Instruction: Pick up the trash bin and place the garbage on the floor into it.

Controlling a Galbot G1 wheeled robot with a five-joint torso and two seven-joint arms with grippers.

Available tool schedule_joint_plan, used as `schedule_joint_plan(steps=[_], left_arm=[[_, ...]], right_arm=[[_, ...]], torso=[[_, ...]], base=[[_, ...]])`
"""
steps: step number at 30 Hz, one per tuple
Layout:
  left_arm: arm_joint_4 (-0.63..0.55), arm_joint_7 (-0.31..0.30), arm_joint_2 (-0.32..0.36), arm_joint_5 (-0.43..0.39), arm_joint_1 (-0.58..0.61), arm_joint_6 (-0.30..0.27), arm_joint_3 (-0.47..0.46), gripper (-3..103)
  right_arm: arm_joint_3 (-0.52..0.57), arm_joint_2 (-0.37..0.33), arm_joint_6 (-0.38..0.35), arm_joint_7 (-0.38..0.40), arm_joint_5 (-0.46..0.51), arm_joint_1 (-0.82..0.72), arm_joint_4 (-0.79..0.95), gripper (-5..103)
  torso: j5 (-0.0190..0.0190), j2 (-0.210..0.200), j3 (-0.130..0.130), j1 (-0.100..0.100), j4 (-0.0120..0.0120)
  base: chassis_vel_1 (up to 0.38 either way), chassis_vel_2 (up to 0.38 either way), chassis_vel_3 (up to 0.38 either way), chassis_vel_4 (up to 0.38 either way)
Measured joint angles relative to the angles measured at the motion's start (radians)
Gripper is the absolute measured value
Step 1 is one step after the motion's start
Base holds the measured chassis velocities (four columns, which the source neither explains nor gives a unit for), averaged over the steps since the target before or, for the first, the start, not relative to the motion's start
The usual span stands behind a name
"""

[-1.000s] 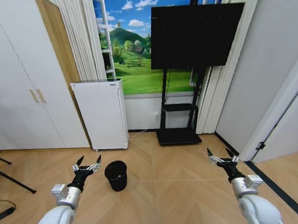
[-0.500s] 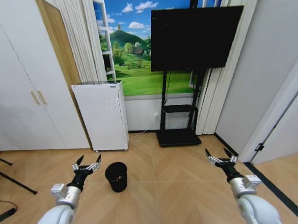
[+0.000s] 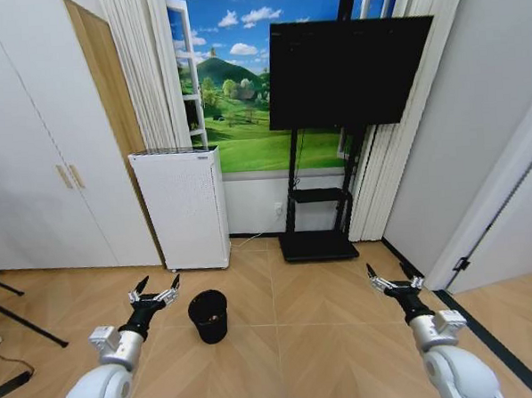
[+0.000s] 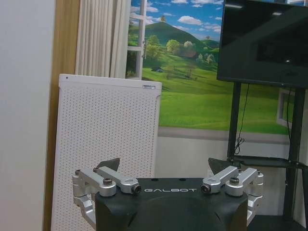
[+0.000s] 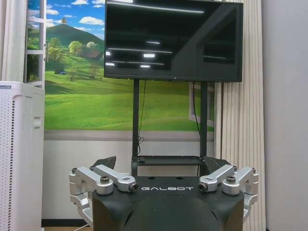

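- The left end effector [image 3: 156, 288] is held out low over the floor [image 3: 317, 321], its two dark fingers spread wide and released, with nothing between them; the left wrist view shows the same splayed fingers [image 4: 109, 165] above the black housing.
- The right end effector [image 3: 393, 281] is held out in the same way on the other side, fingers spread and empty; in the right wrist view its fingertips [image 5: 107, 162] stand apart.
- The trash bin [image 3: 208, 315] stands upright on the floor just beside the left end effector, on its inner side, not touching it, and well apart from the right one.
- Against the earlier frames, the whole head view has shifted: the bin appears about the same size and slightly lower, and the TV sits lower in the picture. That is the camera moving with the robot. Both arms keep the same outstretched pose with fingers still spread.
- The floor is light tan wood laid in a herringbone pattern, running back to the wall.
- Beyond the bin, against the far wall, stands a tall white perforated appliance [image 3: 182, 207], also seen in the left wrist view [image 4: 103, 149].
- Next to it a black TV [image 3: 349, 72] sits on a black stand [image 3: 319, 243] in front of a green hillside mural [image 3: 234, 94]; the right wrist view faces this TV [image 5: 173, 41].
- White cupboard doors [image 3: 32, 158] line the room's left side, and pale curtains [image 3: 143, 72] hang beside the mural.
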State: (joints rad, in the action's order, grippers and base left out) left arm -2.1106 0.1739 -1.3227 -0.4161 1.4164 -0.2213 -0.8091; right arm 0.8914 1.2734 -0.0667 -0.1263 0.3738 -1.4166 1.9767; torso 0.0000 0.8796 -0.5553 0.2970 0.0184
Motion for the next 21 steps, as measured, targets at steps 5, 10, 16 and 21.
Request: schedule_joint_plan(steps=[5, 10, 16, 21], left_arm=[[-0.001, -0.001, 0.004, -0.01, -0.006, -0.004, 0.002, 100], [-0.001, -0.001, 0.01, -0.014, -0.009, -0.005, 0.001, 100], [-0.001, -0.001, 0.007, -0.014, -0.009, -0.006, -0.001, 100], [-0.001, -0.001, 0.004, -0.021, -0.006, -0.004, -0.001, 100]], right_arm=[[-0.003, 0.0, -0.001, 0.003, 0.0, 0.001, 0.0, 100], [-0.005, 0.002, -0.003, 0.004, 0.0, 0.003, 0.001, 100], [-0.006, 0.003, -0.004, 0.005, 0.0, 0.003, 0.002, 100], [-0.005, 0.002, -0.006, 0.005, 0.0, 0.003, 0.004, 100]], torso=[[0.0, 0.03, -0.017, 0.013, 0.0], [0.0, 0.049, -0.028, 0.021, 0.0], [0.0, 0.079, -0.045, 0.034, 0.0], [0.0, 0.1, -0.057, 0.043, 0.0]], base=[[0.0, 0.0, 0.0, 0.0], [0.0, 0.0, 0.0, 0.0], [0.0, 0.0, 0.0, 0.0], [0.0, 0.0, 0.0, 0.0]])
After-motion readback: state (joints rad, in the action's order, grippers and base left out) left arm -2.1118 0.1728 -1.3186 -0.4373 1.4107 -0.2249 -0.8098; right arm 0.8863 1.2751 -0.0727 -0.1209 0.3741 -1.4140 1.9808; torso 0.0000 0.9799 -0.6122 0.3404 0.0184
